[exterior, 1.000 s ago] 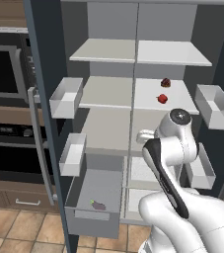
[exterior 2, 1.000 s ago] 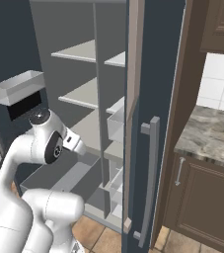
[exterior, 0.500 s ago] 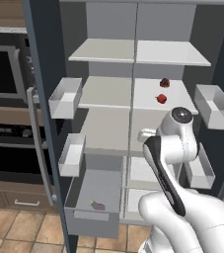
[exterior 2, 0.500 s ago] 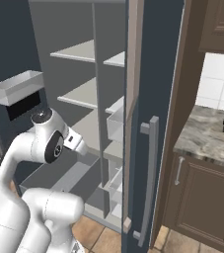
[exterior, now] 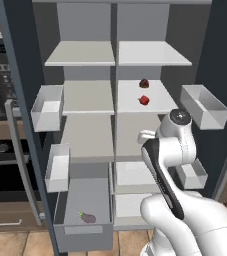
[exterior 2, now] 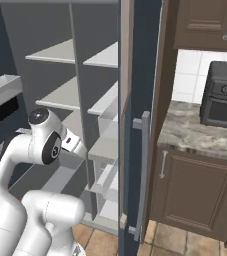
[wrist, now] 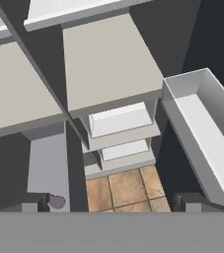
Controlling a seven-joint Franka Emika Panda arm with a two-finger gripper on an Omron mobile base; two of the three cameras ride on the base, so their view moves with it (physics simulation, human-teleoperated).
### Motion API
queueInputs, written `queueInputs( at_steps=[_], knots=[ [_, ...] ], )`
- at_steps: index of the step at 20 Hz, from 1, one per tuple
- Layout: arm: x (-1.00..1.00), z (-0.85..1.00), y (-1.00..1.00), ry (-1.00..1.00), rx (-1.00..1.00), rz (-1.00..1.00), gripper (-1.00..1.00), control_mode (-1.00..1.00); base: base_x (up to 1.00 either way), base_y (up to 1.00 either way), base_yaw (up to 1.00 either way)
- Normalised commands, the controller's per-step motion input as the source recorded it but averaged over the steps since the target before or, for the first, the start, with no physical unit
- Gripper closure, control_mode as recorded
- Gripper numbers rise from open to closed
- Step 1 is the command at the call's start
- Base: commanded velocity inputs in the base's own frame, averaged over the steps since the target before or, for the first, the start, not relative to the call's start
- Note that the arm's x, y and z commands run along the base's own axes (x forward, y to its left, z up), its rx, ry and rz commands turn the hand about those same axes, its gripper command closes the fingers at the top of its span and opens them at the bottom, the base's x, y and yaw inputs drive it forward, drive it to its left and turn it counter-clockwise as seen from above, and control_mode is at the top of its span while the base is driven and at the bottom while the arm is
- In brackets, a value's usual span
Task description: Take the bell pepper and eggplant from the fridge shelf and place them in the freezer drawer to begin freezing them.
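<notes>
inside the open freezer drawer (exterior: 83,230) the eggplant (exterior: 87,217) lies slantwise, green cap rearward-left; gripper (wrist: 111,202) spread, holding nothing.

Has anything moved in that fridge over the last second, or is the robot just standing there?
Nothing in the fridge has visibly changed, but the robot's base has moved. The eggplant lies in the open freezer drawer, as before. The bell pepper sits on the fridge shelf beside a darker red round thing, neither touched. The arm is in the same pose in front of the shelves, and the gripper stays open and holds nothing.
</notes>
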Motion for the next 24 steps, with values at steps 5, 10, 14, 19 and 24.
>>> queueInputs(
  at_steps=[5, 10, 14, 19, 24],
  knots=[
    [0.00, 0.00, 0.00, 0.00, 0.00, 0.00, -1.00, 1.00, 0.19, -0.13, -0.27],
    [0.00, 0.00, 0.00, 0.00, 0.00, 0.00, -1.00, 1.00, 0.25, -0.24, -0.23],
    [0.00, 0.00, 0.00, 0.00, 0.00, 0.00, -1.00, 1.00, 0.44, 0.00, -0.18],
    [0.00, 0.00, 0.00, 0.00, 0.00, 0.00, -1.00, 1.00, 0.45, 0.00, -0.16],
    [0.00, 0.00, 0.00, 0.00, 0.00, 0.00, -1.00, 1.00, 0.50, 0.00, -0.12]
  ],
)
